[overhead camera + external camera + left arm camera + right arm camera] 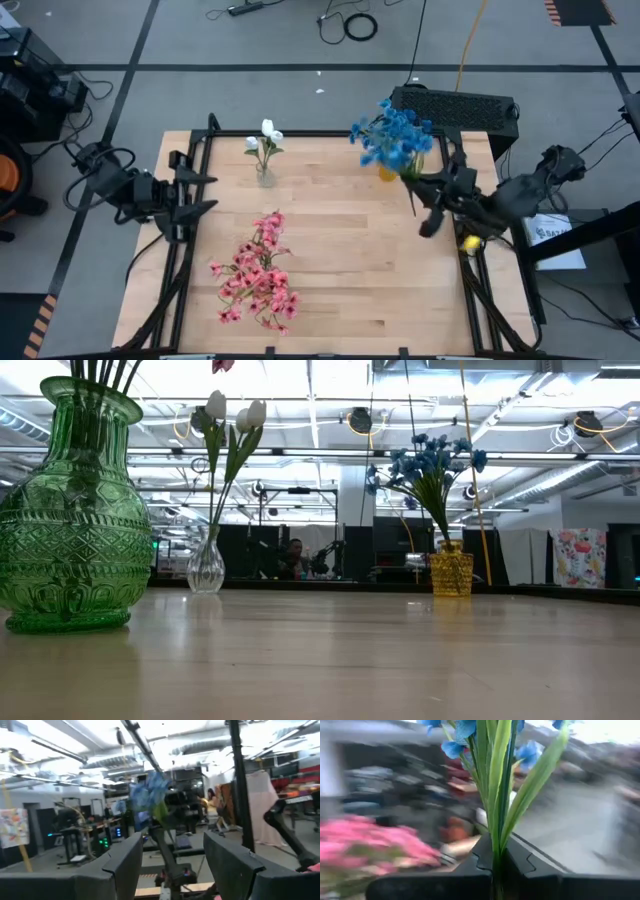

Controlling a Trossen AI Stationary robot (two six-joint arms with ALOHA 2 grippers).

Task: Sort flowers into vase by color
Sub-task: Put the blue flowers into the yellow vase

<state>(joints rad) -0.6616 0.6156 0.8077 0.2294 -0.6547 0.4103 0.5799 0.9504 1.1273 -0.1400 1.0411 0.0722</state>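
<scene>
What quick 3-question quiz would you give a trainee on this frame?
1. True or false: the right gripper has its fingers shut on a blue flower stem.
2. Which vase holds the white flowers? A) green vase B) clear vase C) yellow vase
3. Fill in: the pink flowers stand in the ___ vase.

Key: 1 true. 2 B, the clear vase; the yellow vase holds blue flowers. 3 green.
</scene>
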